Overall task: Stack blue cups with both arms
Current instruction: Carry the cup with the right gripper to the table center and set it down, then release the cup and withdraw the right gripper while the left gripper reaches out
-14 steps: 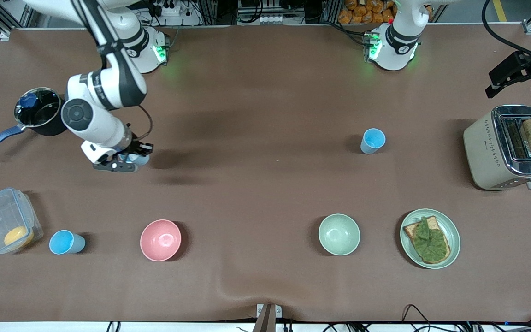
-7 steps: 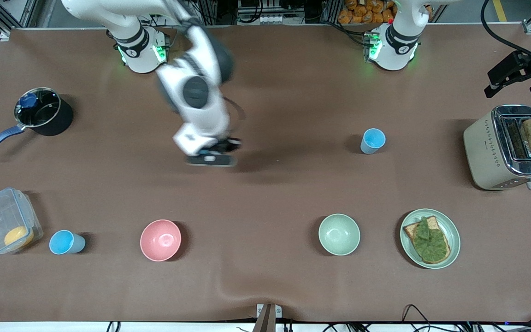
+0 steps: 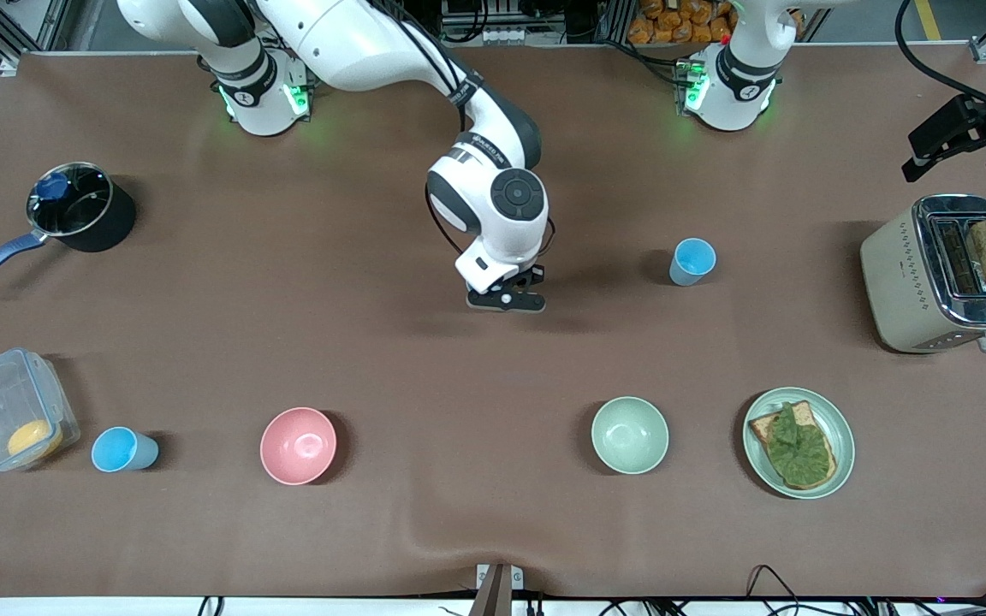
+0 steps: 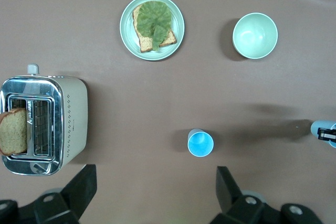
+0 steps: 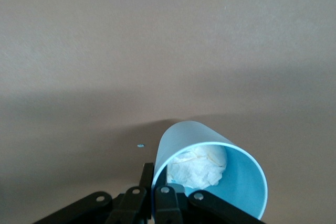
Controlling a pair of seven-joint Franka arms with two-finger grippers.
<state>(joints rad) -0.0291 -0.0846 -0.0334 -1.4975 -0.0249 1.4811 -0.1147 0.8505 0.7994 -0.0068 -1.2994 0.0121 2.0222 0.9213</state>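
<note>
No stack exists yet, so the task looks to be at an early stage. The right claw [image 3: 506, 299] is up over the bare middle of the bench [image 3: 424, 368], closed on the wall of 1 blue cup [image 5: 210, 174], which has a crumpled white bit inside. From the front, that cup is hidden under the wrist. The carried cup appears bound for a spot of its own in the bare middle, well apart from the blue cup [image 3: 692, 261] standing upright toward the left arm's end of the bench.

The left claw [image 4: 152, 192] waits high above that standing cup [image 4: 200, 143], its fingers spread wide and holding nothing. It has done no work that shows.

Another blue cup [image 3: 122, 449] sits untouched near the front edge at the right arm's end, just beside a clear box [image 3: 9, 411]. By my judgement, 3 placements remain: the carried cup onto the bench, then the other 2 cups onto it.

Counts:
- 3 blue cups: 1 held, 2 on the bench
- 2 bowls: 1 pink bowl [image 3: 298, 445], 1 green bowl [image 3: 629, 435]
- 1 plate [image 3: 840, 428] with toast and something green on it
- 1 toaster [image 3: 904, 274] with 1 slice of bread sticking out
- 1 pot [image 3: 80, 207] with a blue handle
- 1 clear box with something orange inside
- 2 arms
</note>
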